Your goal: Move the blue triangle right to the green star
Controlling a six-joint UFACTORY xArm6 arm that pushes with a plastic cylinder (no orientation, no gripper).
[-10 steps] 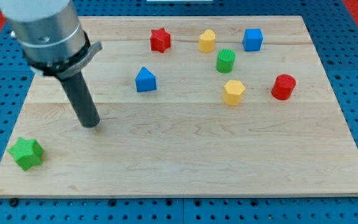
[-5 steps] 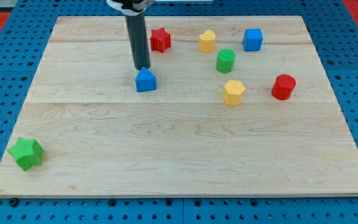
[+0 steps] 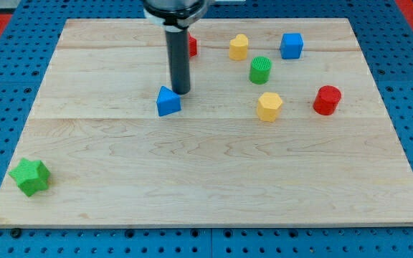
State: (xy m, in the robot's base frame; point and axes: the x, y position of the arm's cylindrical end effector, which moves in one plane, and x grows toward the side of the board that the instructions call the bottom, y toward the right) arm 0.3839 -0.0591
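Note:
The blue triangle (image 3: pixel 168 102) lies on the wooden board (image 3: pixel 206 172), left of centre in the upper half. My tip (image 3: pixel 181 92) stands right at its upper right edge, touching or nearly touching it. The green star (image 3: pixel 31 176) sits far off at the board's lower left corner. The rod rises from the tip to the view's top and covers part of the red star (image 3: pixel 191 45).
A yellow block (image 3: pixel 239 47), a blue cube (image 3: pixel 291 45), a green cylinder (image 3: pixel 260 69), a yellow hexagon (image 3: pixel 269 106) and a red cylinder (image 3: pixel 327 99) stand in the upper right part of the board.
My tip swung from the left side of the board up to the blue triangle, then to its upper right. The triangle has shifted slightly down and turned.

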